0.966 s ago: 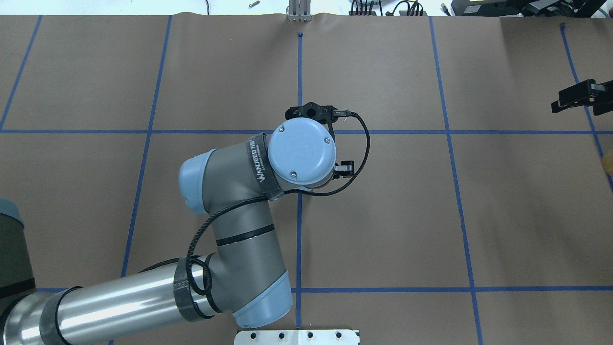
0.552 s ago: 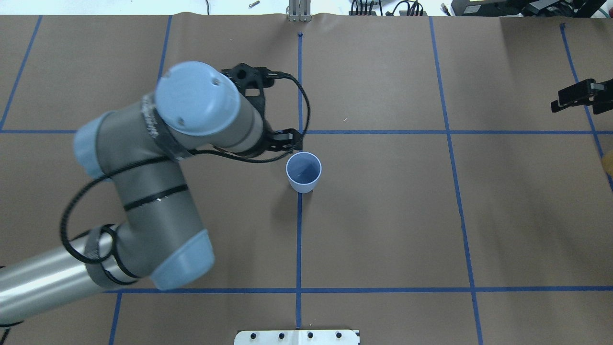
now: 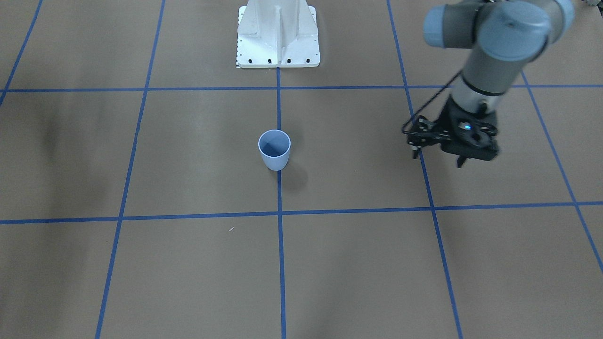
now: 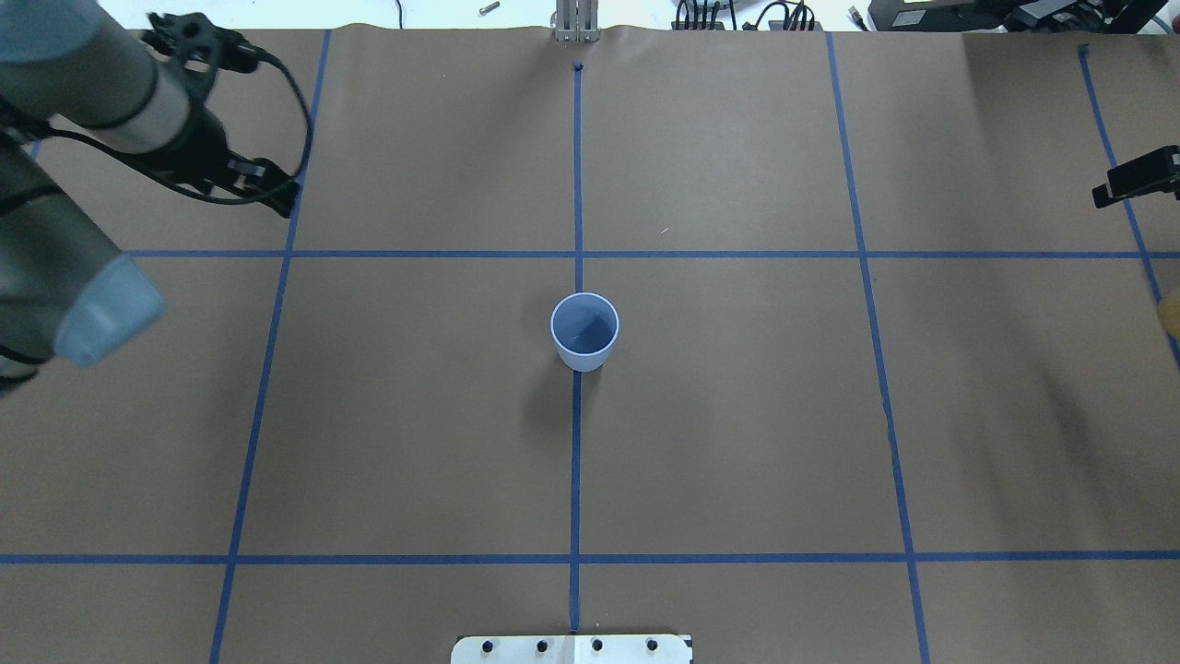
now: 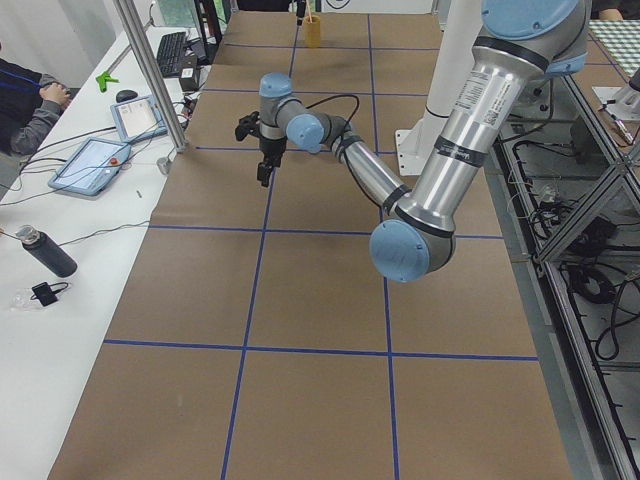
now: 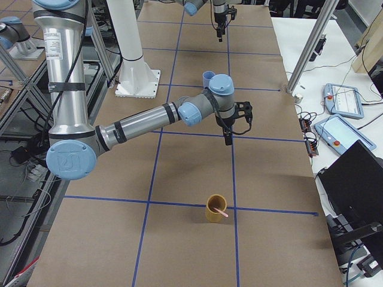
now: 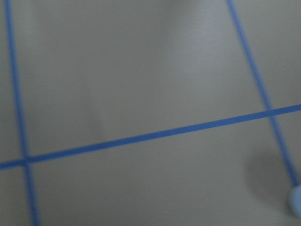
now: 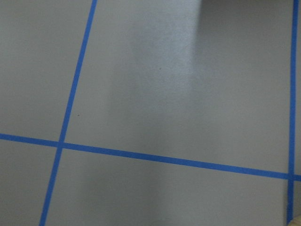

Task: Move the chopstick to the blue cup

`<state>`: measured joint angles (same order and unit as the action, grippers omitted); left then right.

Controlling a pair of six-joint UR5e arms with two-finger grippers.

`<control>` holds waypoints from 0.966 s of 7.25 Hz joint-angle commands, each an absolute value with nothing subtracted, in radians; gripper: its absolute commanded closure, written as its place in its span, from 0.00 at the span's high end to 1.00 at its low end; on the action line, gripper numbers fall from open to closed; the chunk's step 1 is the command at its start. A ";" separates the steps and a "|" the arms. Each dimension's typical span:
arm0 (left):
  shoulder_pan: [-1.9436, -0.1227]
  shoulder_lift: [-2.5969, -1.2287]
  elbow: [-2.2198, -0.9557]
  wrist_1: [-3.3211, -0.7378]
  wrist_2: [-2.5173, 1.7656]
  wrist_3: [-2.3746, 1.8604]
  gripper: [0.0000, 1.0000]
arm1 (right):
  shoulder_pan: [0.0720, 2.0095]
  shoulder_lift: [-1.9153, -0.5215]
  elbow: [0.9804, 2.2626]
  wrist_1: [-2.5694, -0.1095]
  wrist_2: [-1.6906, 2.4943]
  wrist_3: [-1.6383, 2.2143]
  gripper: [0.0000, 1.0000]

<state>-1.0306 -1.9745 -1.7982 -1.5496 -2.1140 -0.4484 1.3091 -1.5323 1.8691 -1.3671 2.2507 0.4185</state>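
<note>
Table [image 4: 737,443] is brown paper with a blue tape grid [image 4: 415,254]. I have wide bare paper on every side of the blue cup [image 4: 584,330], out to the far edge and toward both ends. A white base plate [image 4: 572,648] sits at the middle of the near edge. Along the far edge, in the left side view, there is a metal post [image 5: 150,80], with tablets [image 5: 90,165] on a bench just beyond it.

Left arm: it reaches toward the far-left corner with the wrist high. The left gripper [image 3: 437,159] points down above a tape line, well apart from the blue cup. Its fingers are spread with nothing between them, so it is released. The left wrist view is blurred, mostly paper and tape.

Right arm: the forearm is stretched out over the table's right half. The right gripper [image 6: 227,136] points down over a tape crossing, between the blue cup and a yellow cup [image 6: 216,208]. It is seen side-on there and cut off by the frame edge overhead. I cannot tell whether it is spread or clenched.

Blue cup: upright at the table's centre, on the middle tape line. It is pale blue outside and darker blue inside.

Chopstick [image 6: 222,211]: pale pink, leaning in the yellow cup with its end poking over the rim. It is near the table's right end, well apart from the blue cup.
</note>
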 commanded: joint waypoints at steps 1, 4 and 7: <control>-1.289 -1.930 -1.581 -1.554 -2.209 -0.003 0.98 | 1.405 -1.549 1.817 -1.371 2.261 0.327 1.00; -1.499 -1.908 -1.321 -1.664 -2.209 0.358 0.98 | 1.514 -1.633 1.793 -1.356 2.246 0.334 1.00; -1.542 -1.838 -1.290 -1.707 -2.308 0.411 0.98 | 1.519 -1.724 1.780 -1.221 2.069 0.629 0.99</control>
